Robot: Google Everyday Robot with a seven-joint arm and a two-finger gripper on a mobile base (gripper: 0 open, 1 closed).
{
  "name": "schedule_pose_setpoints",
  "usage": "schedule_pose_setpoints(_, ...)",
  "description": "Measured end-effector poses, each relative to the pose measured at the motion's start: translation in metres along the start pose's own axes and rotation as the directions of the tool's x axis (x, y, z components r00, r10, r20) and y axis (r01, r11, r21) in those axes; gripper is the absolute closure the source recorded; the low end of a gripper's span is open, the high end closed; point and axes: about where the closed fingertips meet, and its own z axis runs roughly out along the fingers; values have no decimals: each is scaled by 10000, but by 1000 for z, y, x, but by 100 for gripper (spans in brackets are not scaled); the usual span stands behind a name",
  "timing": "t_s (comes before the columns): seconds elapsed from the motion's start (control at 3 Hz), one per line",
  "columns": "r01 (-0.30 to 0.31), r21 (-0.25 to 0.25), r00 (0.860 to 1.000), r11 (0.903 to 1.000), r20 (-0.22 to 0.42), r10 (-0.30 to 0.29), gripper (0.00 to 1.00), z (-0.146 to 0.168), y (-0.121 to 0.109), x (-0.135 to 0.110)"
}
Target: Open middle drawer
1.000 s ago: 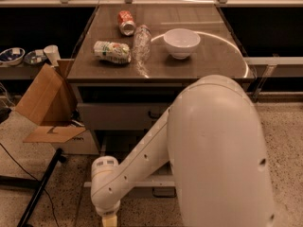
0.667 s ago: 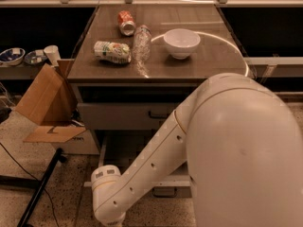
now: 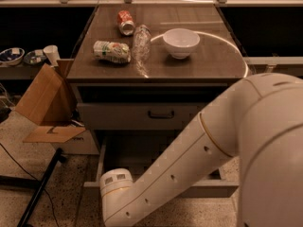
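The claw is out of frame, below the white rounded wrist (image 3: 116,193) at the bottom edge. Clenched or released, I cannot tell. The grey middle drawer (image 3: 215,189) lies just up and right of the claw and stands pulled out of the cabinet. Its wide low front runs left to right, and its handle is hidden behind the arm.

Warm, dim light glares off the dark brown bench (image 3: 208,65). A speckled terrazzo floor (image 3: 71,183) spreads below. An open cardboard box (image 3: 42,96) leans at the bench's left edge, with a black stand leg (image 3: 41,187) near it. The gripper sits out of view, below the frame.
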Motion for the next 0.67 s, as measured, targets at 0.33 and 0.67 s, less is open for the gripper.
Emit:
schedule_pose_setpoints(0.33, -646, 476, 9979, 9968, -44, 649, 0, -13, -19, 16)
schedule_pose_setpoints(0.67, -646, 476, 9979, 9968, -44, 649, 0, -13, -19, 16)
